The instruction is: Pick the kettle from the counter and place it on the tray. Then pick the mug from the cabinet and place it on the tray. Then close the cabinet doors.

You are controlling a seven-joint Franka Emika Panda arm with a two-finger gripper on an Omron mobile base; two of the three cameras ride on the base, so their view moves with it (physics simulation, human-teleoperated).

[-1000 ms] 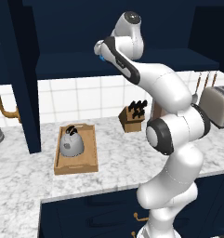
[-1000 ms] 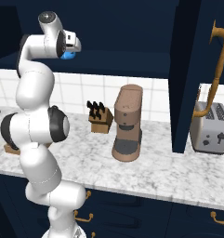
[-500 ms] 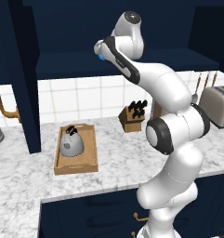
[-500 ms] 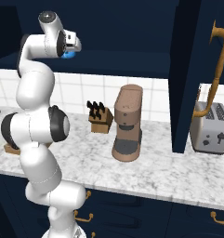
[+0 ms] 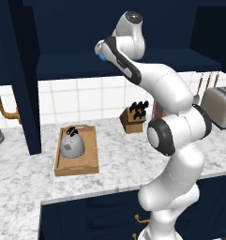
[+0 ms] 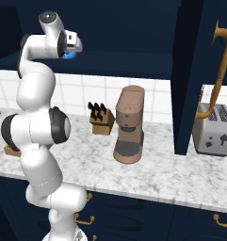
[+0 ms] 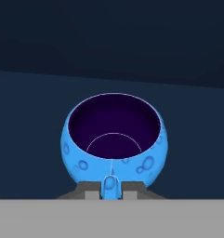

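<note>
Hand [image 7: 111, 195] closed on the handle of the bright-blue mug [image 7: 114, 139], finger tips pinching that small blue tab from both sides at 6 o'clock of the hand view, mouth of the mug facing the camera so the dark purple inside shows. Gripped by the handle probably because the round body looks too wide for the fingers. Raised high inside the open navy cabinet [image 5: 109, 28], at about 12 o'clock over the arm's base, with a sliver of blue mug [image 6: 69, 55] peeking beside the white wrist; resting on the shelf [image 5: 133, 63] or just clear of it, cannot tell. Farther out, down at roughly 8 o'clock in the left base view, wooden tray [image 5: 88, 165] lying flat on the marbled desk [image 5: 20, 183], well apart from the hand, with the grey kettle [image 5: 71, 145] already standing in its far half, leaving the near half bare, likely room enough for the mug. Knife block [image 5: 134, 117] near the tiled wall, coffee machine [image 6: 129, 124] and toaster [image 6: 213, 132] off to the right. Cabinet doors [image 6: 192, 75] standing open, brass handle outward; closing judged the last step, after the mug comes down to the tray.
</note>
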